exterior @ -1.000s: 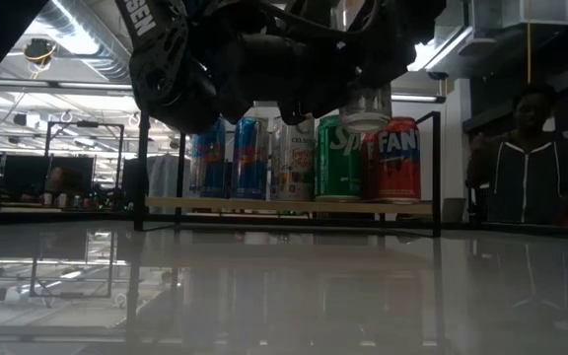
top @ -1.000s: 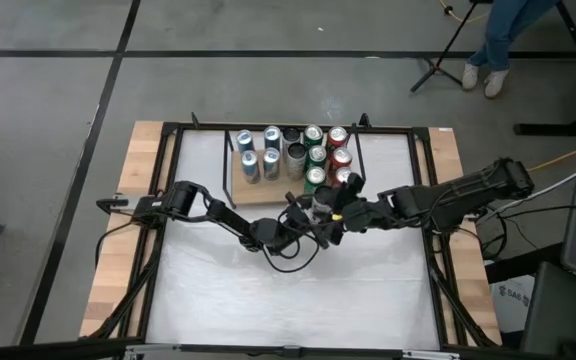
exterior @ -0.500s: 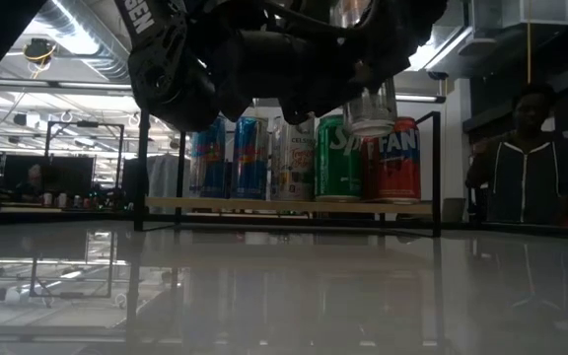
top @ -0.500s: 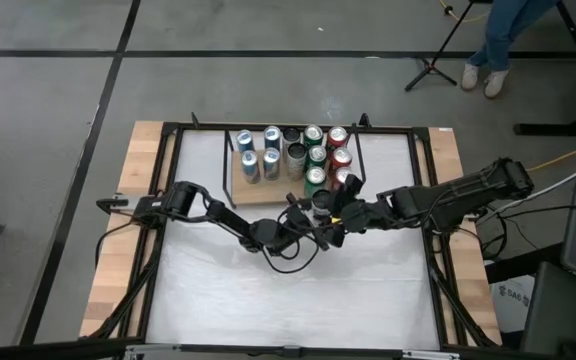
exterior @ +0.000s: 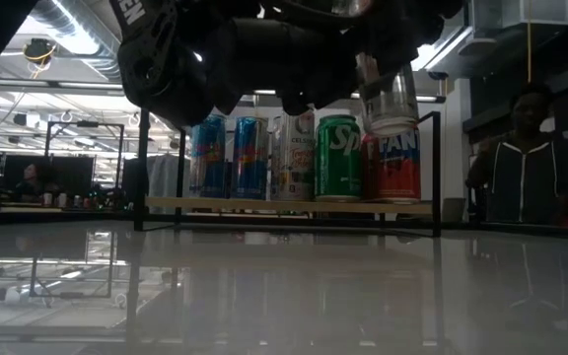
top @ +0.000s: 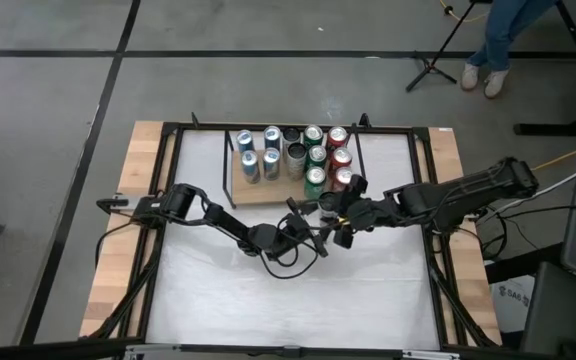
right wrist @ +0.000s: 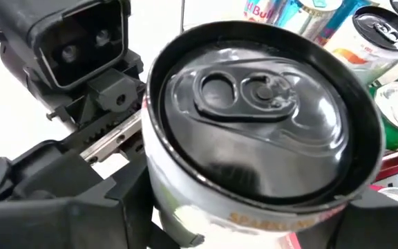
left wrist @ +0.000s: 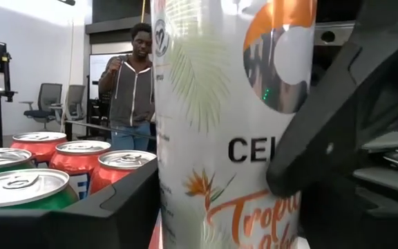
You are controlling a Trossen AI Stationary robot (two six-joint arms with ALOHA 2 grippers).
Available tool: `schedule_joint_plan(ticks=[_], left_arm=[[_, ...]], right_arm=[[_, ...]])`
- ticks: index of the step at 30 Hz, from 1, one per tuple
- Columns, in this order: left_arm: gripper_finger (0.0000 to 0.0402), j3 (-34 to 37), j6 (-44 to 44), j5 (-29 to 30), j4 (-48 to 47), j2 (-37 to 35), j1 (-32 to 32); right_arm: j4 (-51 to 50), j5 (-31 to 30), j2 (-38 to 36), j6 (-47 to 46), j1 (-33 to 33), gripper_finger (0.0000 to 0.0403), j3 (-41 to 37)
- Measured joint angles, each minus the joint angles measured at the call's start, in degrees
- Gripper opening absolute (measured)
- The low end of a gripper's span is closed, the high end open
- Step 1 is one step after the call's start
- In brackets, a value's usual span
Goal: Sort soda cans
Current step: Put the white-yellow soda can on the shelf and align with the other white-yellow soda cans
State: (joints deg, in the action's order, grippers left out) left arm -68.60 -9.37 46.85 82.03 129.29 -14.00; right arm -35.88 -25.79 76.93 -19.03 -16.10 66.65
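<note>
High view shows your right gripper closing on the white can (top: 326, 207); ease your left gripper (top: 313, 222) clear first, slowly.

Grey floor (top: 48, 120) crossed by dark lines, tripod (top: 448, 50) set beyond the table, office chairs (left wrist: 57, 104) seen by a white wall (left wrist: 33, 55), ceiling strip lights (exterior: 77, 25) lit, person (left wrist: 131, 86) stood behind.

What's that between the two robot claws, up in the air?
A silver can with a palm-leaf print, held aloft by the right gripper, the left gripper close beside it. Both wrist views and the low view show it.
</note>
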Motion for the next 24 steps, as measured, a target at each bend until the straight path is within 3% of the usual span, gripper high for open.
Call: schedule_joint_plan(ticks=[10,16,24], left_arm=[[0.0276,0.09,-0.01,-0.20,-0.93,-0.02,-0.17],[0.0276,0.17,4.87,-1.00,-7.04,-0.02,-0.21],[0.0276,0.24,6.15,1.02,-12.13,0.17,-2.01]], right_arm=[[-4.45,2.05,-3.49,1.59,0.00,0.0244,0.00],[-9.06,3.07,-4.52,1.67,-0.01,0.0245,0.00],[-12.64,10.31,-4.58,1.37,-0.07,0.0245,0.00]])
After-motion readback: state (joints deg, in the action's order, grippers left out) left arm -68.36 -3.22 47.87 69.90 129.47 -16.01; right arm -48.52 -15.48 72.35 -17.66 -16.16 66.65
